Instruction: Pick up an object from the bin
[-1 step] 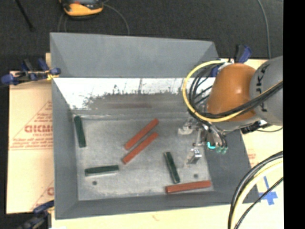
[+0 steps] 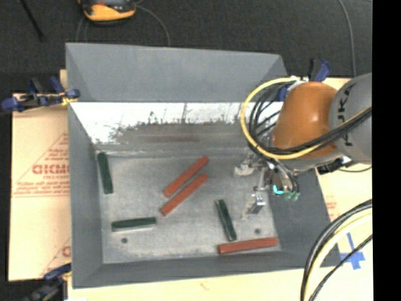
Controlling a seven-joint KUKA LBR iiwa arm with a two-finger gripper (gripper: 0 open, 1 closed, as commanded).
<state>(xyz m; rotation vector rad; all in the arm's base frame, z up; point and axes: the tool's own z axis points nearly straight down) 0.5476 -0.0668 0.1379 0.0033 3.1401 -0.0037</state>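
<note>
Nearest us, by the front wall of the bin (image 2: 156, 268) toward its right, lies a red-brown bar (image 2: 247, 246), flat & approx parallel to that wall. Just behind it a dark green bar (image 2: 225, 219) lies at a slant, its near end close to the red-brown bar; we can't tell whether they touch. The gripper (image 2: 254, 209) hangs low in the bin's right part, just beside the dark green bar on its right & behind the red-brown bar, under the arm's orange cover (image 2: 304, 115) w/ looped cables. Whether the tool is open or shut we can't tell, since it's too cluttered from this angle, and we see nothing held in it. Elsewhere, all well apart from the gripper: a pair of red-brown bars (image 2: 186, 175) side by side mid-bin, both slanted; a left green bar (image 2: 103, 171) along the left wall; a front-left green bar (image 2: 133, 223) lying flat. Our read re the step: approach phase, nothing picked yet. The two bars beside the gripper look the likeliest targets, but which one we can't say. The next move, as we judge it, calls for centring over one bar, turning the wrist so the grip spans its narrow width rather than its length, then going down to the floor w/o clipping the neighbouring bar or the right wall, then closing & lifting.
</note>
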